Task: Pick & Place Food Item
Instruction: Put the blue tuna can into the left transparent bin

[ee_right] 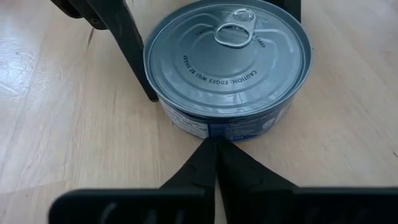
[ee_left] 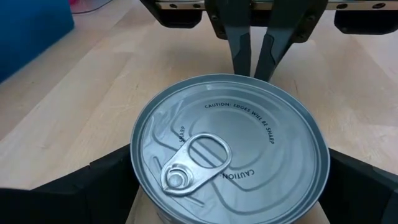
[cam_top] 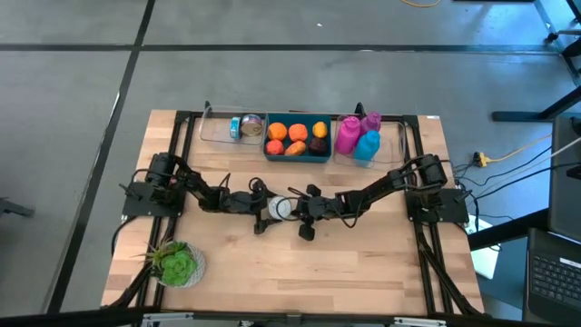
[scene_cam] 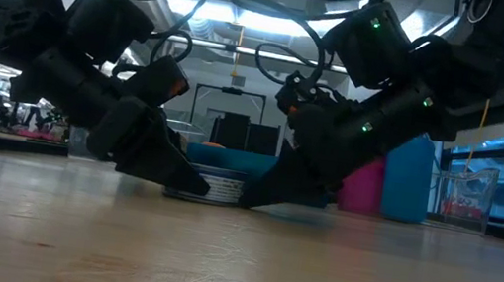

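The can (cam_top: 281, 208) sits mid-counter, hemmed in by the left gripper (cam_top: 269, 211) at nine o'clock and the right gripper (cam_top: 298, 209), jaws together, at three. Bins (cam_top: 298, 138) block twelve o'clock. Six o'clock lies open counter (cam_top: 345, 272); a plant (cam_top: 177, 264) occupies eight.

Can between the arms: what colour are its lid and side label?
The can has a plain silver lid and a blue-and-white side label, clearest in the right wrist view.
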Controlling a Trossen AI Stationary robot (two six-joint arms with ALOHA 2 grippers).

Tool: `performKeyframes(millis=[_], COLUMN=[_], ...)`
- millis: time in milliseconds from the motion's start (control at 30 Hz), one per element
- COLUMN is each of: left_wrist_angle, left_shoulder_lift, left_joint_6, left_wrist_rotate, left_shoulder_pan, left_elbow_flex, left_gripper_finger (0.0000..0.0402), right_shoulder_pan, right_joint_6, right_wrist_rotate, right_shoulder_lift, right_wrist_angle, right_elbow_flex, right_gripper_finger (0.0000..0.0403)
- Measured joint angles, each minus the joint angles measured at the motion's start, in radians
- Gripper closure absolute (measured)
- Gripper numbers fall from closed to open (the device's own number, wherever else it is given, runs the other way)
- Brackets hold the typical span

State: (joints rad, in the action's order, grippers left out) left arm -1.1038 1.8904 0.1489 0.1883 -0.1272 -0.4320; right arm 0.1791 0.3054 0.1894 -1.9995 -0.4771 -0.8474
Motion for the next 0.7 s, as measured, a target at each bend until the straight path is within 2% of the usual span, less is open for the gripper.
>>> performKeyframes(millis=[133,367,700], left_wrist_angle=[0.001,0.001,0.009], left_shoulder_lift=[0.000,0.000,-0.011], left_joint_6=[-0.003,-0.003,-0.036], left_wrist_rotate=[0.004,0.027,0.034], left_shoulder_pan=[0.000,0.000,0.000], left_elbow_flex=[-0.001,-0.001,-0.002], left_gripper_finger=[0.0009,0.0056,0.0056], right_shoulder_pan=[0.000,0.000,0.000], right_joint_6=[0.000,0.000,0.001], right_wrist_rotate=[0.000,0.000,-0.001], right_shoulder_lift=[0.000,0.000,0.007], right_wrist_angle=[-0.001,0.000,0.003], right_elbow_flex=[-0.001,-0.001,-0.001], right_gripper_finger=[0.0396,0.0395,0.0395])
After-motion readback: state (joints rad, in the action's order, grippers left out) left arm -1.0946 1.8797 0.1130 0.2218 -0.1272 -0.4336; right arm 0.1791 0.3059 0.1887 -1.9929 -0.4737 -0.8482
